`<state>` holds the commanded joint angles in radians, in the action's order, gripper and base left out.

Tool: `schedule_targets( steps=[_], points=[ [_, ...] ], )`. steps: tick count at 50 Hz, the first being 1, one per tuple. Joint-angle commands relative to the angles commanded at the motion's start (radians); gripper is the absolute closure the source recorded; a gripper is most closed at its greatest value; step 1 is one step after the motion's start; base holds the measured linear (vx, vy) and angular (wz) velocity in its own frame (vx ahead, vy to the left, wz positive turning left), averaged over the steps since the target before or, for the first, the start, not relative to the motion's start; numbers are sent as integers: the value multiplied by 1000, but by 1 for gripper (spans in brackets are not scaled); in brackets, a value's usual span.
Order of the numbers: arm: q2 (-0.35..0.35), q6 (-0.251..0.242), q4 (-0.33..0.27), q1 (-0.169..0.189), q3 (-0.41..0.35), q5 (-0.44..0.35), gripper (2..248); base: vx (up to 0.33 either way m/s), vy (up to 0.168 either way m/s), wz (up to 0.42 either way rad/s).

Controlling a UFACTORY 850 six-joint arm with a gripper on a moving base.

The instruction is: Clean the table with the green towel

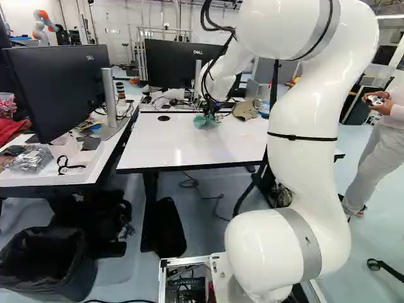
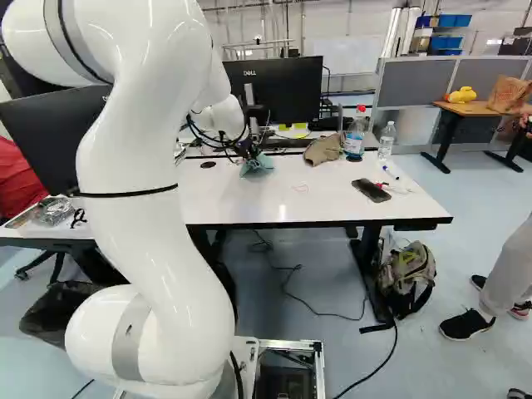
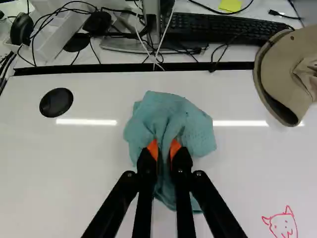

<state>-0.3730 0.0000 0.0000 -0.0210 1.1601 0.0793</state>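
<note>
So the black two-finger gripper [image 3: 164, 148] has the blue-green cloth towel [image 3: 171, 111] pinched in the middle, orange pads [image 3: 152, 148] pressing in from both sides, with just a narrow gap full of bunched fabric between them. Looks like a decent grip to me. The towel seems to be down on the glossy white tabletop [image 3: 74, 173], most of it fanned out ahead of the fingers and a narrower tail running back under them, so its main fold lines up with the fingers rather than across.

What matters next imo is the little red doodle of a horned face [image 3: 282, 225]. It's well off to the side of the gripper where the tan fabric cap [image 3: 285, 69] lies, and closer to the base than the towel is. I'd call this early in the wiping: keep the cloth flat and drag it sideways and back toward the base. Going straight sideways would miss the doodle and probably shove the cap. Also, a bunched towel might leave streaks, and if it lifts those fingertips could scrape the surface
</note>
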Motion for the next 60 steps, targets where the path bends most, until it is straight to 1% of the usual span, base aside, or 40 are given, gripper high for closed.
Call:
schedule_targets(
  steps=[31,52,60],
  points=[
    [140,0,0,-2,-168,0,204,0,0,0],
    [141,0,0,-2,-170,0,204,0,0,0],
    [132,0,0,7,-147,0,204,0,0,0]
  ],
)
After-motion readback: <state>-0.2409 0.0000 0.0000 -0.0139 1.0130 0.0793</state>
